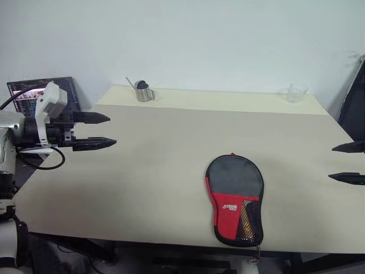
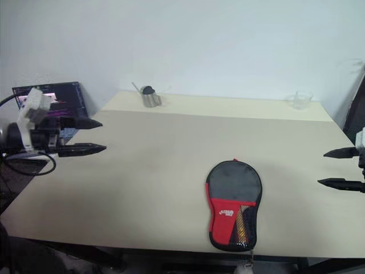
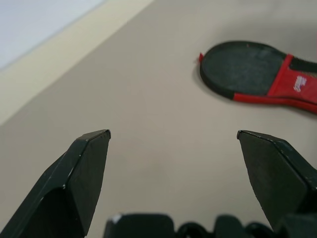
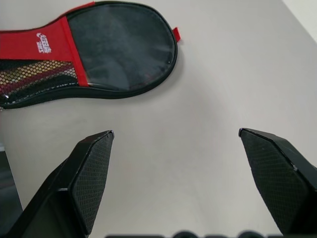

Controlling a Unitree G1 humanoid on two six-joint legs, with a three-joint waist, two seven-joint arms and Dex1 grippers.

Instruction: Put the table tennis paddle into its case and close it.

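The case (image 1: 234,197) lies flat on the beige table (image 1: 148,171), right of centre near the front edge. It is paddle-shaped, with a grey-black round end pointing away from me and a red panel with a white logo and a mesh pocket at the near end. The table tennis paddle is hidden or out of view. My left gripper (image 1: 112,130) hovers open over the table's left edge, far left of the case, with nothing between its fingers. At the table's right edge my right gripper (image 1: 332,163) is open too and empty, pointing towards the case (image 4: 99,47).
A small metal pitcher (image 1: 143,92) stands at the back left of the table and a clear glass cup (image 1: 296,93) at the back right. A dark screen (image 1: 54,91) sits beyond the left edge, and a dark object (image 1: 356,97) beyond the right edge.
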